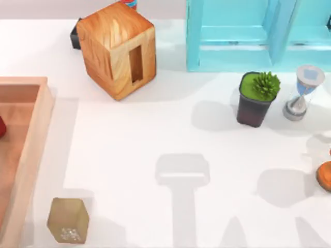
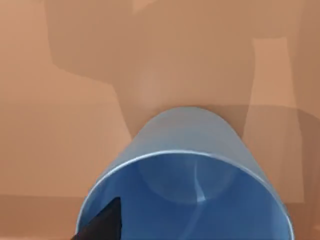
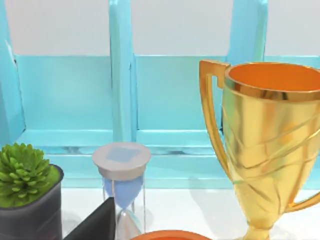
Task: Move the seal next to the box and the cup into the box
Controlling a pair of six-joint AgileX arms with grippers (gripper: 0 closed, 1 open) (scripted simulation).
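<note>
Top view, L to R, as I see it from my station:

- Box (image 1: 44, 121): far L edge of table, open top, thick plank walls. Small red thing (image 1: 2, 126) inside at the frame edge, can't ID.
- Cup (image 2: 187, 170): left wrist view, blue, mouth toward cam, over the box's wood floor (image 2: 60, 100). One dark fingertip (image 2: 102, 225) of my L gripper sits inside its rim. Whether claw is pinching the cup or spread: can't tell.
- Seal (image 1: 68, 220): on table just R of box's R wall, near front edge, not touching it; whitish marks on its front face.
- Wooden cube (image 1: 118, 49): back L-centre, slot on its R face.
- Shelf (image 1: 248, 33): turquoise, back R.
- Plant pot (image 1: 256, 98): dark, in front of shelf.
- Hourglass (image 1: 302, 93): just R of pot.
- Trophy (image 3: 270, 145): gold, right wrist view, near the hourglass. R claw state: can't tell.
</note>
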